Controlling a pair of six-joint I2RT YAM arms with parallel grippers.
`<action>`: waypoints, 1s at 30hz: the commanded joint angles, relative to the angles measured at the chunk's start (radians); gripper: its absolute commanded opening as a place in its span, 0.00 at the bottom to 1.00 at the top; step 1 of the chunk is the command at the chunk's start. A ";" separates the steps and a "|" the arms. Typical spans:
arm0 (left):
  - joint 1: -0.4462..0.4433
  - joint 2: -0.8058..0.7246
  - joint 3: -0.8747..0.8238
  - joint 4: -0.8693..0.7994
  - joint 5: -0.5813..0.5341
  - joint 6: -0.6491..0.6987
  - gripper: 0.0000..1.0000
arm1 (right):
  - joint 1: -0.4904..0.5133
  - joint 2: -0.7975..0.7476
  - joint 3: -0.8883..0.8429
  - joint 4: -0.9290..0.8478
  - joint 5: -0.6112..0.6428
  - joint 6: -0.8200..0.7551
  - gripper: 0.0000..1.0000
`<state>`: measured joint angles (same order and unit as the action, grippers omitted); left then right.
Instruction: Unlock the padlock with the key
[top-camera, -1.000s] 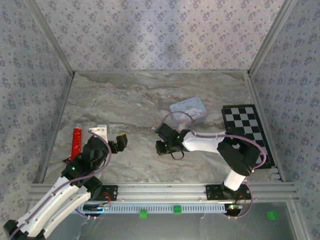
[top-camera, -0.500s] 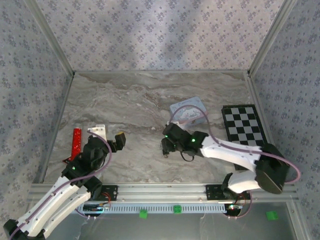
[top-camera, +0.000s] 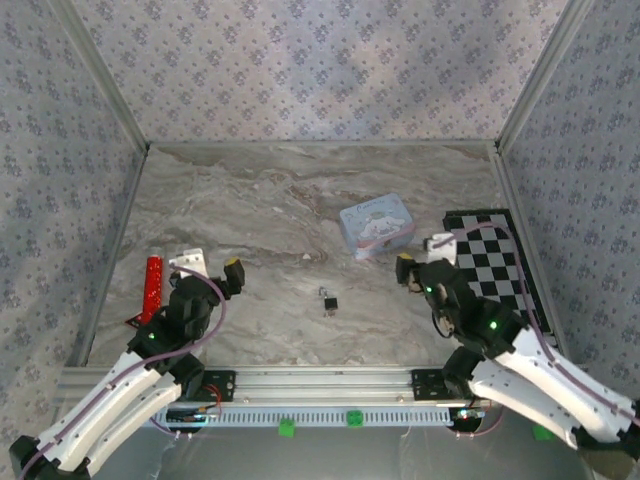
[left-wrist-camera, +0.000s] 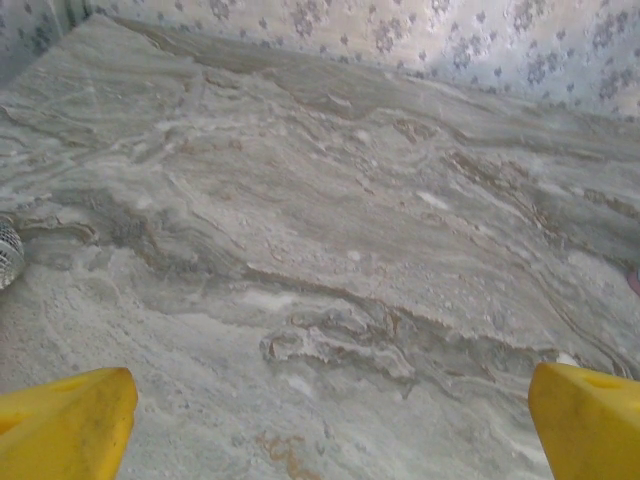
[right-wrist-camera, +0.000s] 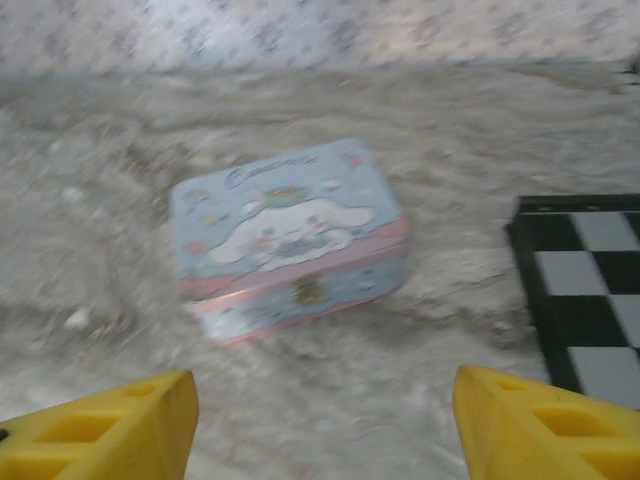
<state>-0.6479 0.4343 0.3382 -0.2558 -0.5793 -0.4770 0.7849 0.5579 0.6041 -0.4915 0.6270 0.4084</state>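
Along the left side of the table (top-camera: 260, 190), one red stick (top-camera: 153, 285) lies lengthwise, just beside the left arm. That arm rises from the near left corner, its forearm slanting toward the middle. The left tool (top-camera: 212, 268) points toward the far wall with its fingers spread wide. In the left wrist view the two yellow fingertips (left-wrist-camera: 65, 425) sit in opposite lower corners with bare marble between them, gripping nothing.

Well to the right of that tool, the single padlock (top-camera: 328, 299) lies alone on the marble near the table's middle. It is a tiny dark block with its small silvery loop turned away from the arms. It sits between the two tools, apart from both and touched by neither.

Farther back and to the right rests one pale-blue cartoon tin (top-camera: 376, 224), its lid shut. The right arm comes up from the near right corner, and the right tool (top-camera: 422, 256) hangs between the tin and the chequered board (top-camera: 497, 262). Its yellow fingertips (right-wrist-camera: 545, 425) are also wide apart and empty, facing the tin. There is one such black-and-white board, lying along the right edge.
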 joint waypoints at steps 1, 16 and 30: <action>0.004 0.018 -0.015 0.157 -0.100 0.031 1.00 | -0.108 -0.068 -0.114 0.100 0.029 -0.095 0.72; 0.294 0.018 -0.089 0.183 -0.449 0.004 1.00 | -0.498 -0.187 -0.460 0.462 -0.340 0.087 0.81; 0.515 0.613 -0.165 0.941 -0.005 0.318 1.00 | -0.509 -0.187 -0.485 0.456 -0.322 0.138 0.83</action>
<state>-0.1368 0.9520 0.1299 0.4450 -0.7284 -0.2668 0.2829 0.3794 0.1276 -0.0334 0.2756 0.5201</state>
